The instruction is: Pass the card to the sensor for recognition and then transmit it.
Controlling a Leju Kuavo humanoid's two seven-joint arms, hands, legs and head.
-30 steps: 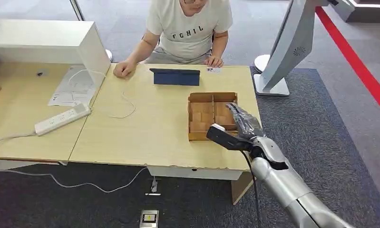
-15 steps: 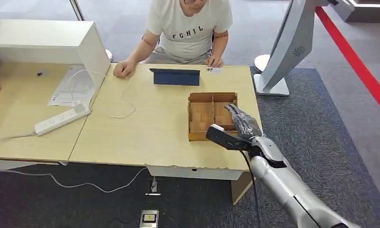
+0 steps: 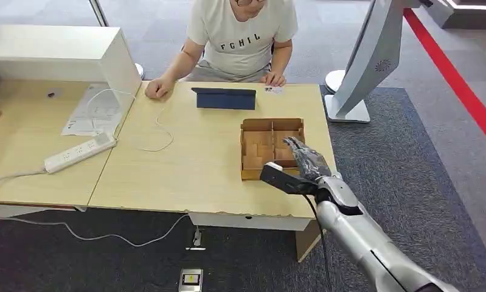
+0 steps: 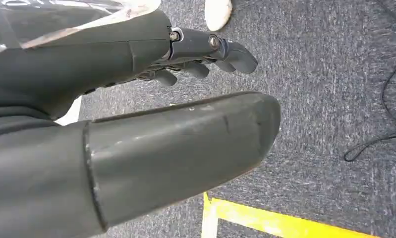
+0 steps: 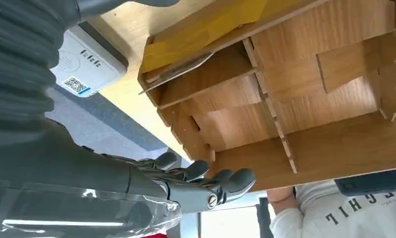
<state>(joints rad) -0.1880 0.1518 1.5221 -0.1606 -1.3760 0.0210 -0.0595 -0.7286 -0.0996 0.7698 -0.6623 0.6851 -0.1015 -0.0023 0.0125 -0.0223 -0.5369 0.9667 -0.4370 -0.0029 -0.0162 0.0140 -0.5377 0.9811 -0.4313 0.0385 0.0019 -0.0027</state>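
The right hand (image 3: 304, 159) hovers over the near right cells of the wooden organizer box (image 3: 256, 126), fingers spread and grasping nothing, thumb stuck out to the left — poised, I'd judge, to dip in for a card. From the right wrist, a thin card (image 5: 178, 72) leans in a corner slot just beyond the fingertips, standing on edge so it can be pinched. The white sensor (image 5: 86, 67) lies flat beside the box, close for the swipe. The left hand (image 4: 136, 99) hangs over carpet, released, idle. A person (image 3: 243, 36) waits across the desk, presumably to receive.
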